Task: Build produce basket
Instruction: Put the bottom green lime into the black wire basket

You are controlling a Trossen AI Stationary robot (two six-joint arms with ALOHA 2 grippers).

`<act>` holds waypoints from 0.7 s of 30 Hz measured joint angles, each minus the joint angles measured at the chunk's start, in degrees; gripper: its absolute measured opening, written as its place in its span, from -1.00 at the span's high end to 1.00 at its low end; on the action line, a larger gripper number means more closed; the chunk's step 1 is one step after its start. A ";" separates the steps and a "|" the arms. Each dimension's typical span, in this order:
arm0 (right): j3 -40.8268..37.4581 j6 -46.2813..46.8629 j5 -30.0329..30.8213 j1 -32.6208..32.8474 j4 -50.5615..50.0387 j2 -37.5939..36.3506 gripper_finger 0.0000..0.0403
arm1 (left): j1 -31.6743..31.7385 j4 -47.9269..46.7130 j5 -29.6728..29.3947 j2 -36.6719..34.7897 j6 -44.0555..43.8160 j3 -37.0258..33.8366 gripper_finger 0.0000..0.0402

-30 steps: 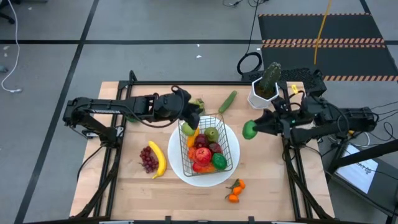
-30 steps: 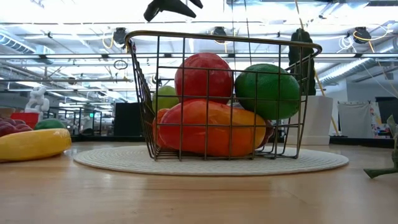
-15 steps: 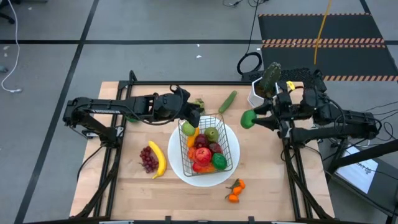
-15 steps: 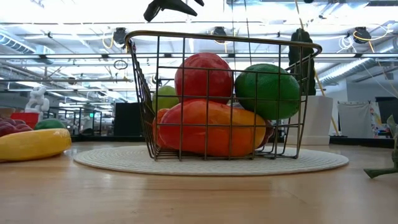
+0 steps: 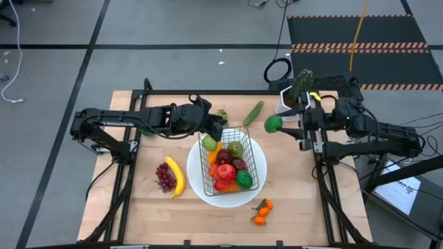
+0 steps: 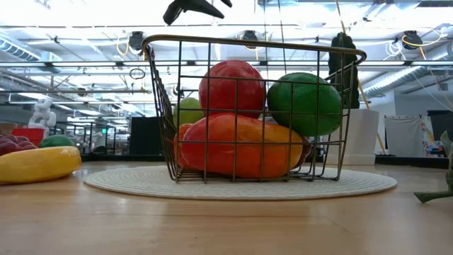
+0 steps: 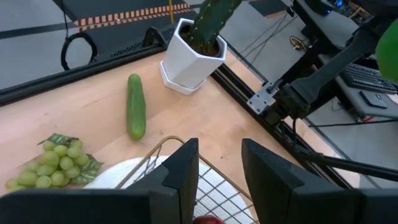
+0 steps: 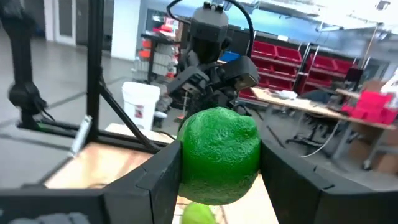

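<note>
Over the table [image 5: 149, 207], right gripper [image 5: 282, 125] clamps a green lime [image 5: 273, 124]. Left gripper [image 5: 220, 125] hovers at the basket [image 5: 255, 164] rim, fingers slightly apart, empty.

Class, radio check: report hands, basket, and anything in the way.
Right hand shut on lime, beside the cactus pot. Left hand over basket rim, holding nothing. Basket on plate, nearly full.

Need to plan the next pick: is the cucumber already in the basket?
No, the cucumber lies on the table beyond the basket.
</note>
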 joint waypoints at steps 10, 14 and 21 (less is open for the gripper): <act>-0.02 -12.38 -0.28 -0.32 0.83 2.82 0.03 | 0.00 -0.33 -1.39 0.00 0.03 0.00 0.39; -0.04 -15.02 -0.30 -0.32 0.83 3.37 0.03 | 0.00 -0.56 -1.39 0.00 0.06 0.00 0.39; -0.04 -15.88 -0.07 -0.32 0.80 4.05 0.03 | 0.00 -0.77 -1.38 0.00 0.11 0.00 0.39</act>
